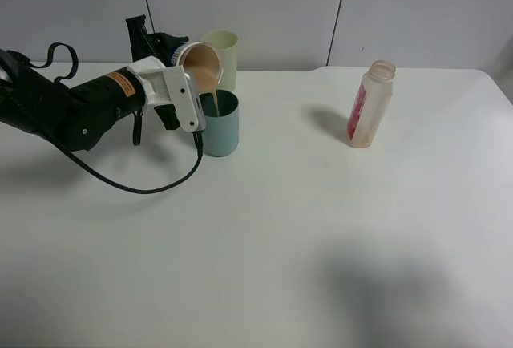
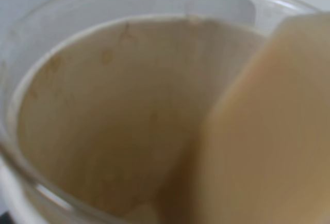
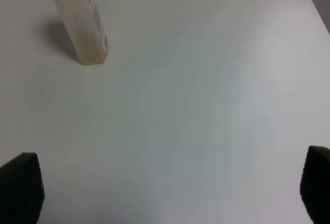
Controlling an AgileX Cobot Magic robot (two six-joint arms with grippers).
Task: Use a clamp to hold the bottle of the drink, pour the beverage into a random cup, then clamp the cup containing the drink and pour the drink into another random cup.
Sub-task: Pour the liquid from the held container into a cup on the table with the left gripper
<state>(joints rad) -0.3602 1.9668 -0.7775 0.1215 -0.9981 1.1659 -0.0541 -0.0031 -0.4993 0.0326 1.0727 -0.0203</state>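
The left gripper (image 1: 188,71) is clamping a tilted clear cup (image 1: 200,65), streaming tan drink into the teal cup (image 1: 220,124); the right gripper (image 3: 165,182) is hanging wide open, empty, the clear plastic bottle (image 1: 370,104) standing well apart.

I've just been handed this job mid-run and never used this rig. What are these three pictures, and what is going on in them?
The wide picture comes from a camera mounted high above a white table. The other two come from cameras on the wrists of the two robot arms.

In the high view, the left gripper holds a clear cup tipped over a teal cup, and a tan drink runs from one into the other. A pale green cup stands just behind them. The left wrist view is filled by the tipped cup's inside, coated with the tan drink.

The bottle stands open and apart on the right, looking nearly empty. The right wrist view looks down on it; the right gripper is open and holds nothing.
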